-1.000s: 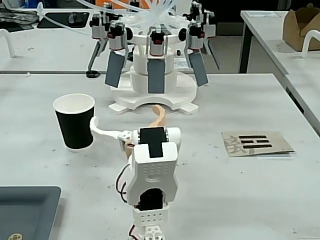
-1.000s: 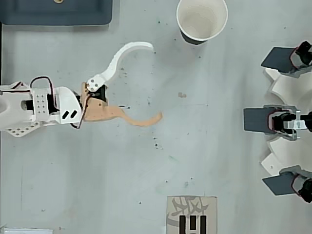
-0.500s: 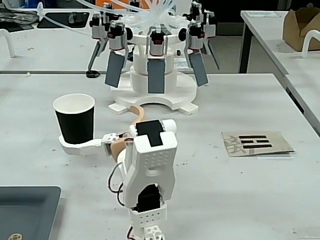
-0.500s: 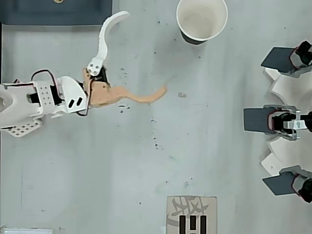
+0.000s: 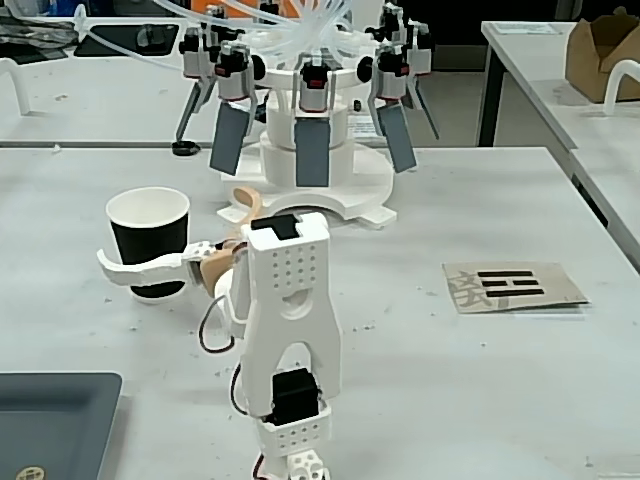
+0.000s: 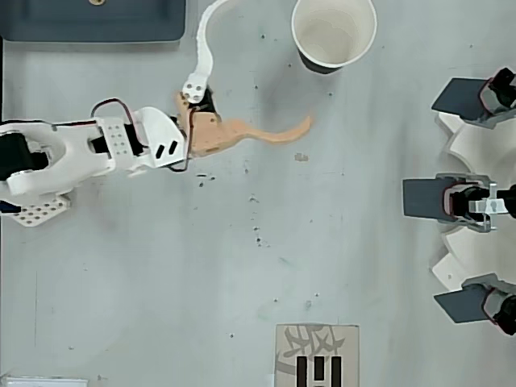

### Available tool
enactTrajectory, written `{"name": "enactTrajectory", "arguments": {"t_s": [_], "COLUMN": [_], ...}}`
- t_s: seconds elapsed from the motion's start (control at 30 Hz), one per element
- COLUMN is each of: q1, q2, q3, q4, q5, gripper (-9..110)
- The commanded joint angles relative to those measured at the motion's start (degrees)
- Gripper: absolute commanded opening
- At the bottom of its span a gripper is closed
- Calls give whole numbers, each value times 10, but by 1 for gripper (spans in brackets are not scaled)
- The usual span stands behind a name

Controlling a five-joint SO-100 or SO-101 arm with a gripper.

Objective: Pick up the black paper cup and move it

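Note:
The black paper cup (image 5: 150, 236) stands upright on the grey table, white inside, at the left in the fixed view and at the top in the overhead view (image 6: 332, 34). My gripper (image 5: 170, 228) is open wide. Its long white finger (image 5: 135, 268) crosses in front of the cup's lower wall in the fixed view. The orange finger (image 6: 258, 133) reaches toward the cup from the other side. From above, the gripper (image 6: 270, 63) has both fingertips short of the cup, which sits just beyond the opening, apart from both fingers.
A white device with grey paddles (image 5: 310, 130) stands at the back, along the right edge from above (image 6: 468, 197). A dark grey tray (image 5: 50, 420) lies near the arm's base. A cardboard card with black marks (image 5: 512, 286) lies on the table.

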Motion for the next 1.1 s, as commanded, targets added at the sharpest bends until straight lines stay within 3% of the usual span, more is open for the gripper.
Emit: {"name": "enactTrajectory", "arguments": {"t_s": [0.0,1.07], "q1": [-10,-28], "q2": [-18,-347], "q3": [-66,-448], "q4": [-4,39], "q5": [5,45], "gripper": [59,58]}}
